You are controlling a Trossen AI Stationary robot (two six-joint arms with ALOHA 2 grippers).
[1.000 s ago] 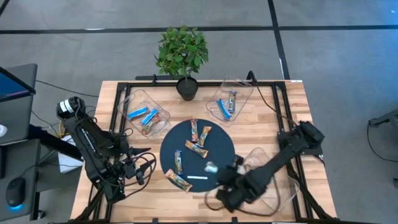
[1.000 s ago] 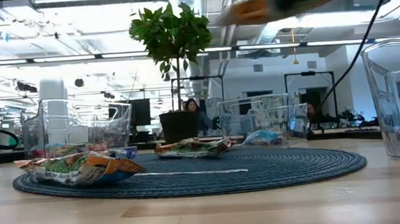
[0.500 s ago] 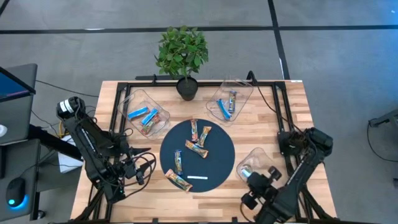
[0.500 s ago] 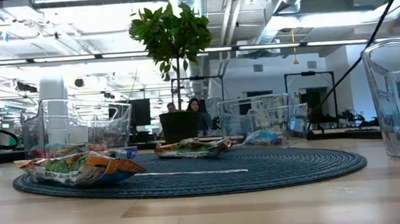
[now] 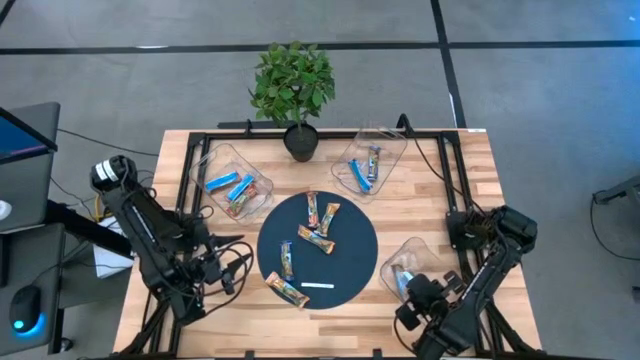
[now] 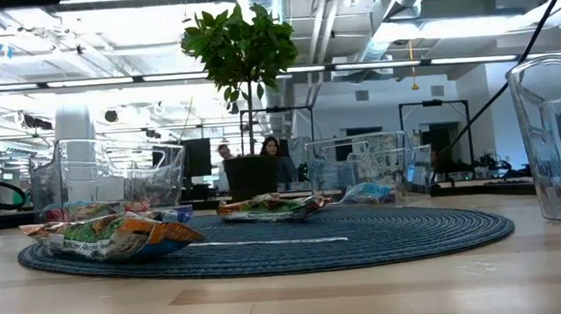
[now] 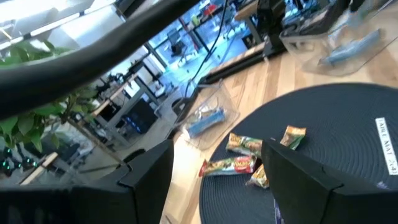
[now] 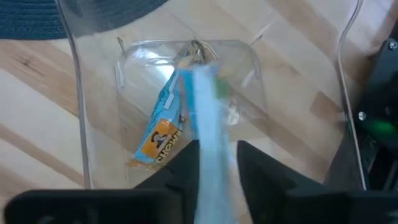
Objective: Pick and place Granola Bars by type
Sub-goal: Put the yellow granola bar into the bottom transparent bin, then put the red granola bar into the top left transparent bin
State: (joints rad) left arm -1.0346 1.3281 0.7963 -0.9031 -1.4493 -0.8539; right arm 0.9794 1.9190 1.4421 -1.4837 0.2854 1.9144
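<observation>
The right tool (image 8: pixel 214 168) hovers directly above the clear tray (image 5: pixel 425 262) at the near right of the worktop (image 5: pixel 470 190). Its fingers are parted slightly, with a pale blue granola bar (image 8: pixel 208 140) between them; whether the bar is gripped or already released cannot be told. The bar's long axis runs straight ahead of the tool, pointing down into the tray. Directly beneath it a second blue bar (image 8: pixel 160 127) lies on the tray floor, angled across the first.

The coming release depends on this vertical alignment: the tray opening lies straight below the tool, so the bar should drop inside.

The left tool (image 7: pixel 214 186), open and empty, waits well apart. The remaining bars (image 5: pixel 318 232) lie on the dark mat (image 5: pixel 350 255) between the two tools.
</observation>
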